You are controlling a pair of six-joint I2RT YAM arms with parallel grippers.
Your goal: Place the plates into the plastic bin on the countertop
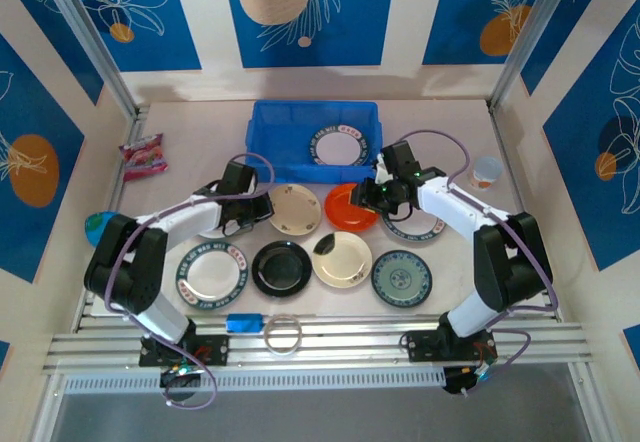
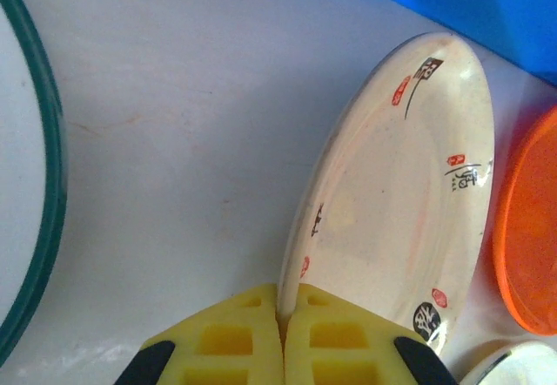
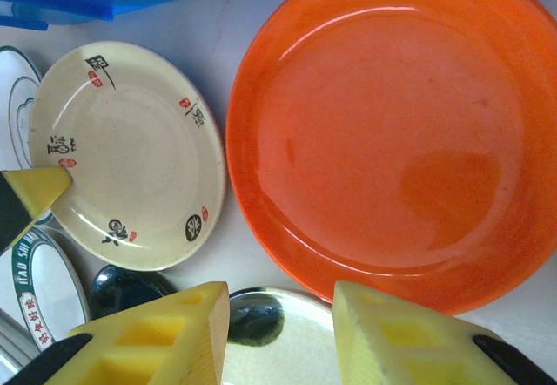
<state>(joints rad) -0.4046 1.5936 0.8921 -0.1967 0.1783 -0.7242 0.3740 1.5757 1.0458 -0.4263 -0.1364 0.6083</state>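
Observation:
The blue plastic bin [image 1: 290, 132] stands at the back of the countertop [image 1: 450, 302] with one green-rimmed white plate [image 1: 340, 148] inside. My left gripper [image 1: 250, 208] [image 2: 283, 302] is shut on the near rim of a cream plate [image 1: 295, 209] [image 2: 400, 202] [image 3: 130, 154], which looks tilted. Just above the orange plate [image 1: 345, 210] [image 3: 392, 132] my right gripper [image 1: 376, 194] [image 3: 280, 315] is open and holds nothing. In front lie a red-lettered white plate [image 1: 211, 271], a black plate [image 1: 281, 267], a cream plate with a dark mark [image 1: 342, 259] and a teal patterned plate [image 1: 402, 278].
A white plate [image 1: 428, 228] lies partly under the right arm, and another, green-rimmed [image 2: 43, 185], by the left arm. A pink packet [image 1: 143, 155] sits at the back left, a small cup [image 1: 487, 171] at the right. A blue lid [image 1: 244, 323] and clear ring [image 1: 283, 333] lie near the front rail.

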